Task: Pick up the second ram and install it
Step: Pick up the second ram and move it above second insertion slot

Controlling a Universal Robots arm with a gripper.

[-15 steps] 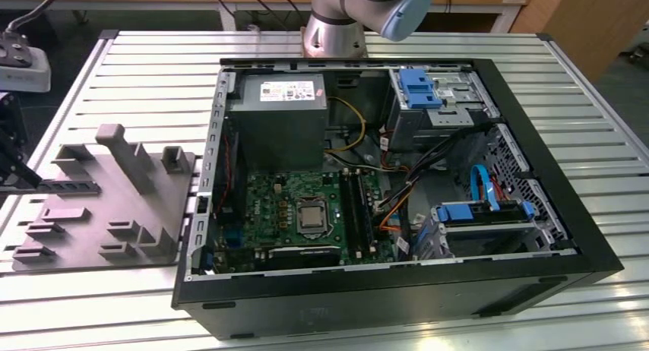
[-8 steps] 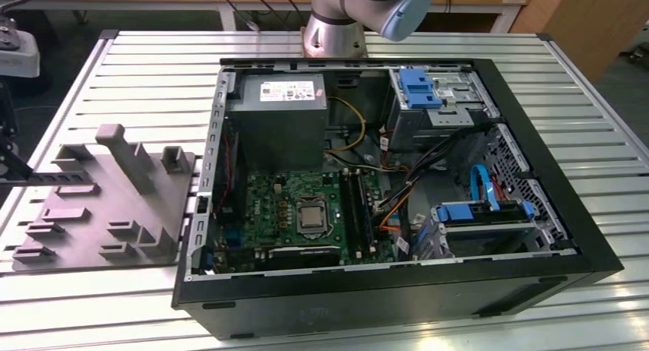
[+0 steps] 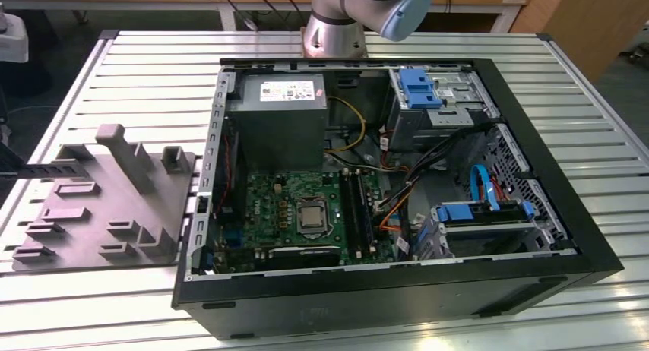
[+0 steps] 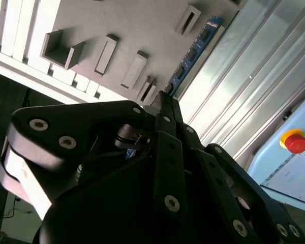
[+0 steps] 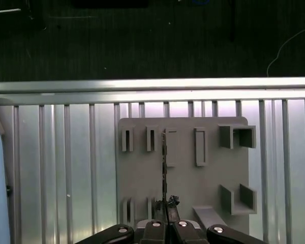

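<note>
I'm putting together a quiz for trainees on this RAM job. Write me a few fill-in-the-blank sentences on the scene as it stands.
1. In the second wrist view, the end effector is ____ on the second ram.
2. In the first wrist view, the second ram is above the ____ fixture.
3. That fixture lies on the exterior view's ____ of the computer case.
4. The computer case's side is ____, showing the motherboard.

Missing words: shut; gray; left; open.

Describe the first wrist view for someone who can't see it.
The black end effector grips a thin dark memory stick, seen edge-on, over a grey slotted holder plate that lies on a ribbed aluminium table.
</note>
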